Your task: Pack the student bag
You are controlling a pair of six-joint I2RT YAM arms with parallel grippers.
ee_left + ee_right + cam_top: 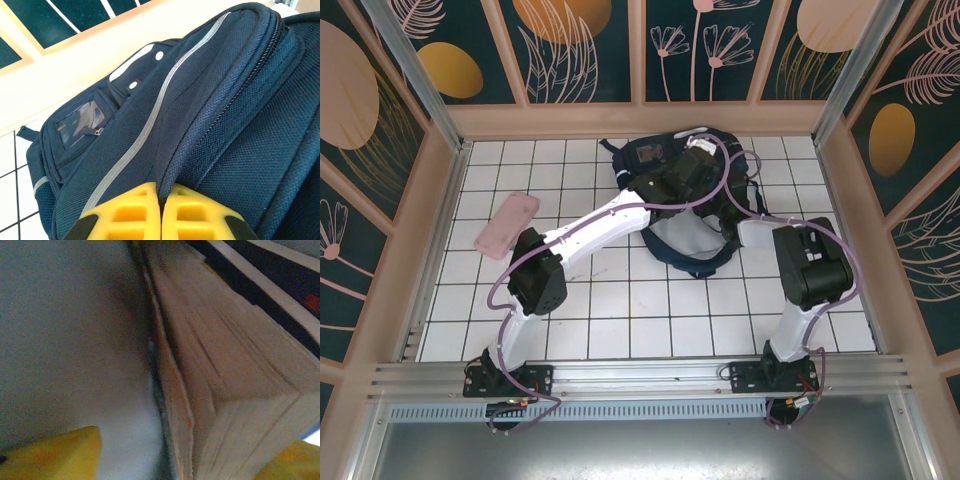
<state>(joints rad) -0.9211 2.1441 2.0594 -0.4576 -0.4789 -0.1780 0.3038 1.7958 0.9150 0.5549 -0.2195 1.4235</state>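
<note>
The student bag (642, 160), navy with a pale reflective stripe (150, 120), lies at the back middle of the tiled table with its mouth toward the arms. My left gripper (161, 192) is shut, its yellow fingers (130, 210) pinching a fold of the bag's fabric beside the zip. My right gripper (195, 440) is inside the bag and stands open, its yellow fingertips (55, 455) far apart. Between them lies a thick book (235, 355) with tan page edges, resting against the grey lining (70, 340). I cannot tell whether a finger touches the book.
A pink pencil case (506, 223) lies on the white tiles (620, 310) at the left. Wooden panelled walls (640, 118) close in the back and both sides. Both arms reach over the middle of the table to the bag.
</note>
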